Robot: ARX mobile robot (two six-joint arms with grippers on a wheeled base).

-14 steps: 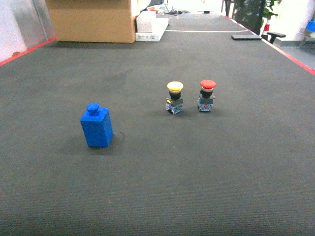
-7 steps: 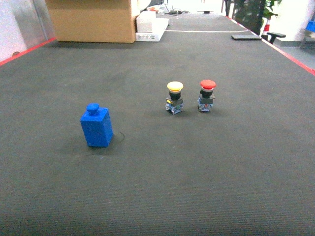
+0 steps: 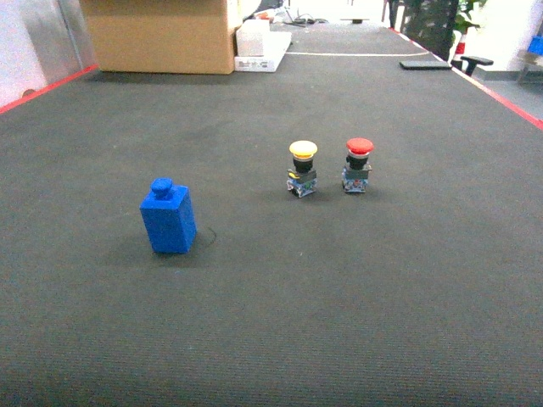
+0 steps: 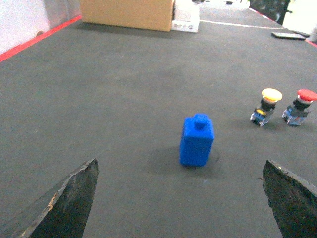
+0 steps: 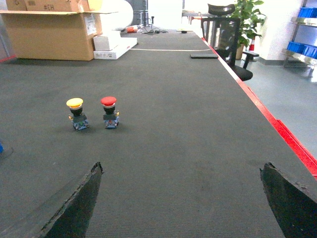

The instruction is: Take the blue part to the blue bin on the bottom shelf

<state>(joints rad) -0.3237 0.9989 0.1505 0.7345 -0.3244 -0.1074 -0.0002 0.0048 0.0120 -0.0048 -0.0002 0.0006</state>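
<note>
The blue part (image 3: 168, 219), a small block with a round knob on top, stands upright on the dark carpet at the left of the head view. In the left wrist view the blue part (image 4: 196, 141) sits ahead of my left gripper (image 4: 181, 166), which is open and holds nothing, well short of the part. My right gripper (image 5: 181, 168) is open too, over bare carpet. Neither gripper shows in the head view. Blue bins on a metal shelf are in view at the top right of the right wrist view.
A yellow-capped push button (image 3: 302, 167) and a red-capped push button (image 3: 357, 164) stand side by side right of the part. A cardboard box (image 3: 157, 34) and a white box (image 3: 260, 47) sit at the far end. Red tape (image 5: 292, 144) edges the carpet; an office chair (image 5: 225, 34) stands beyond.
The head view has shifted very slightly; the blue part and both buttons sit a few pixels further right and lower. Nothing on the carpet has moved.
</note>
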